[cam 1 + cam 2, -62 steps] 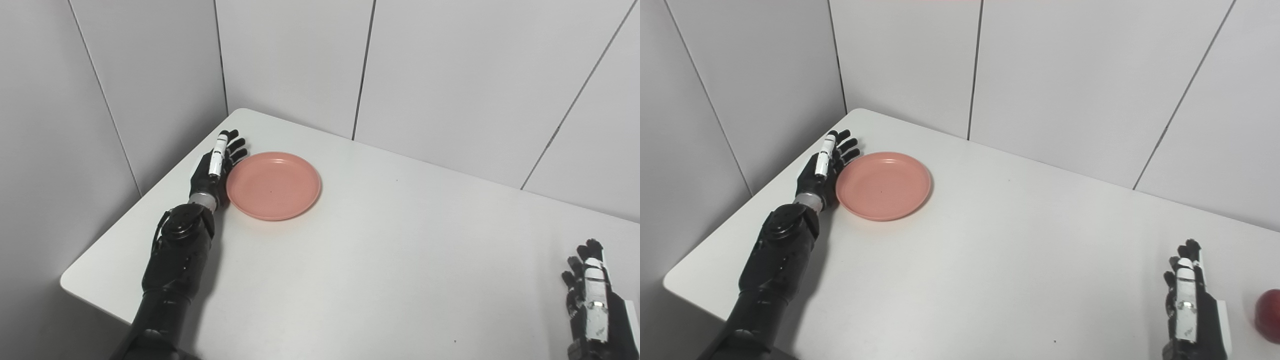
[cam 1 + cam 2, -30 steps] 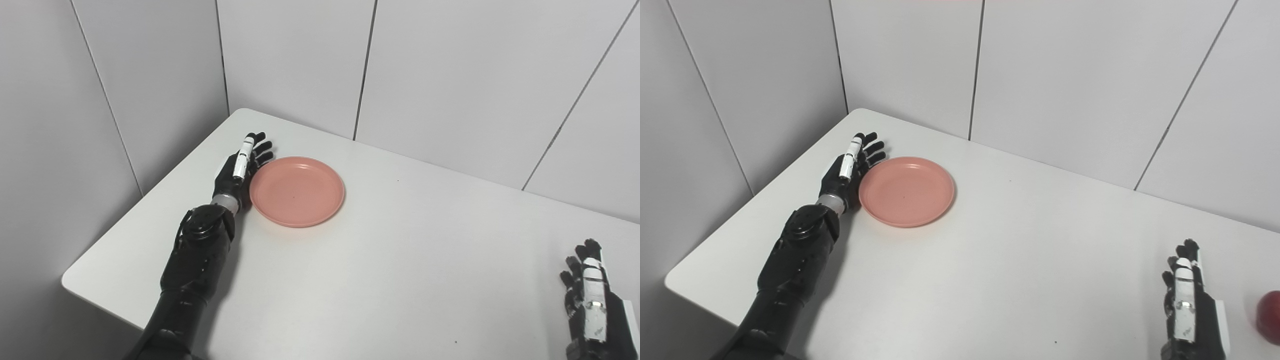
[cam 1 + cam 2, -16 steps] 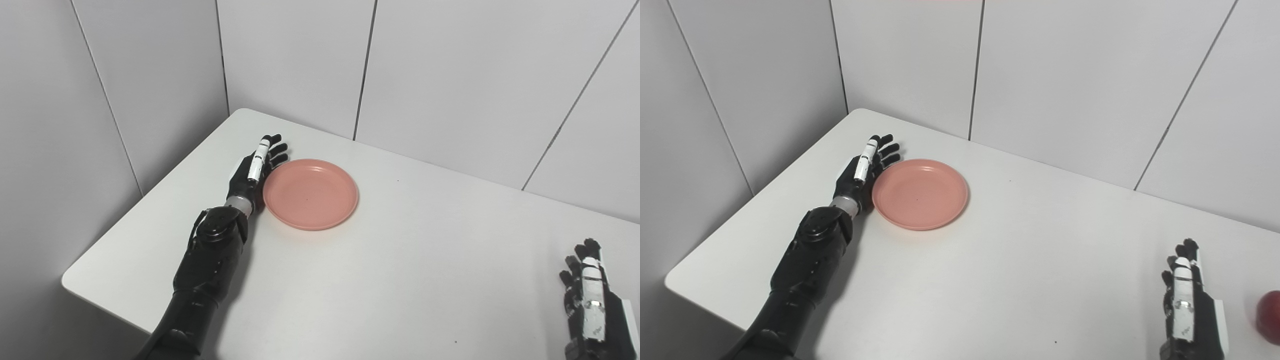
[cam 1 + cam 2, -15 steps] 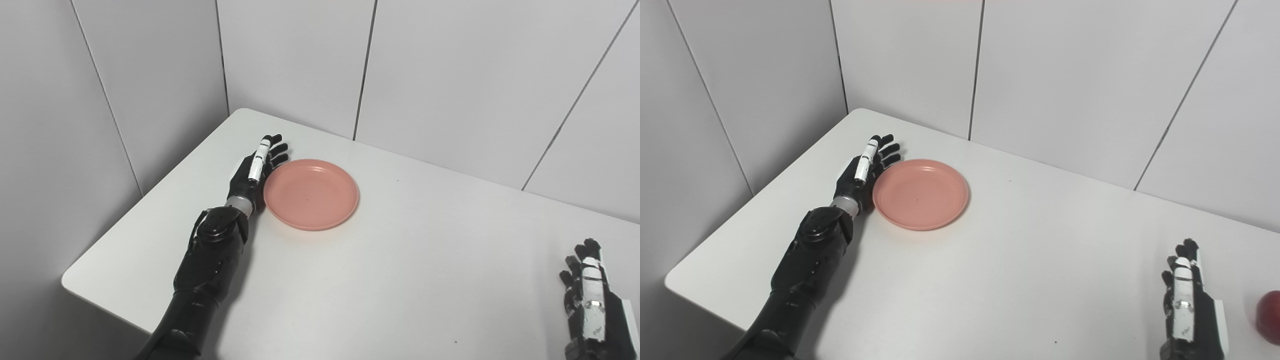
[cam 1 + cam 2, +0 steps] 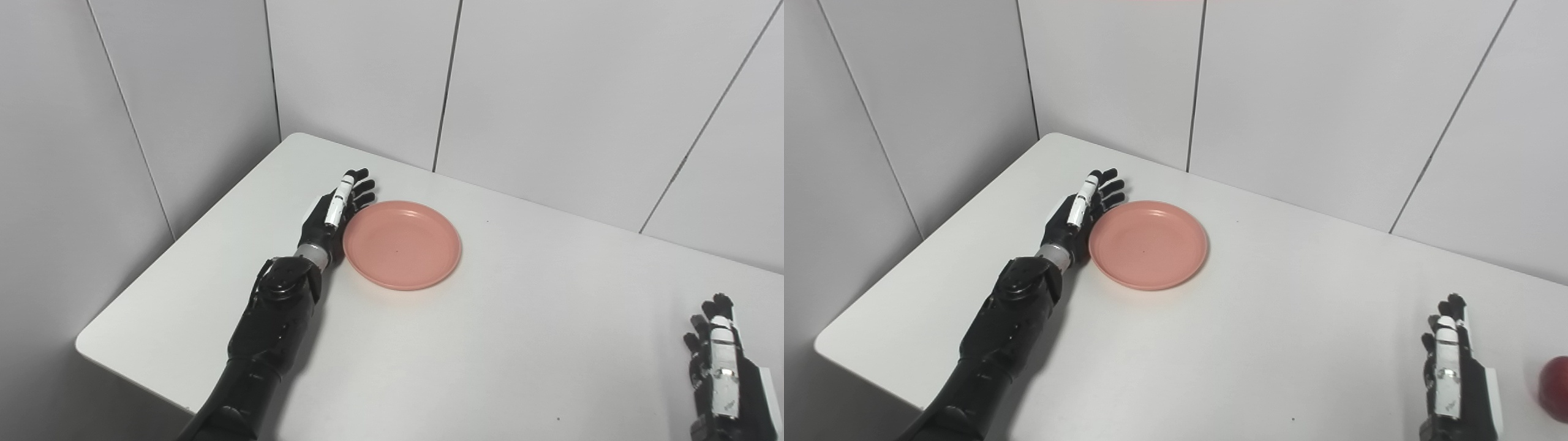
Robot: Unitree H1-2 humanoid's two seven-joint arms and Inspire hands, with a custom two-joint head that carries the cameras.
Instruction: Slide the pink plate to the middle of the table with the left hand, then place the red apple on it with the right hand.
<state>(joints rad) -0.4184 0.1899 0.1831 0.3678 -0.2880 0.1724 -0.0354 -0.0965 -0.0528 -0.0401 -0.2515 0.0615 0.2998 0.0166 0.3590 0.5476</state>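
The pink plate (image 5: 402,244) lies flat on the white table (image 5: 490,343), left of the table's middle. My left hand (image 5: 334,211) stands on edge with fingers straight, open, its palm pressed against the plate's left rim (image 5: 1092,236). The red apple (image 5: 1554,388) shows only in the right eye view, cut off by the right border near the front. My right hand (image 5: 1448,373) is open with fingers extended, resting upright at the lower right, a little left of the apple and apart from it.
Grey panelled walls (image 5: 551,92) close the table in at the back and on the left. The table's front-left edge (image 5: 122,373) drops off below my left forearm (image 5: 269,324). Bare tabletop spans between the plate and my right hand.
My left hand has pushed the pink plate steadily to the right and slightly toward me, staying against its left rim. The right hand and the apple have stayed still.
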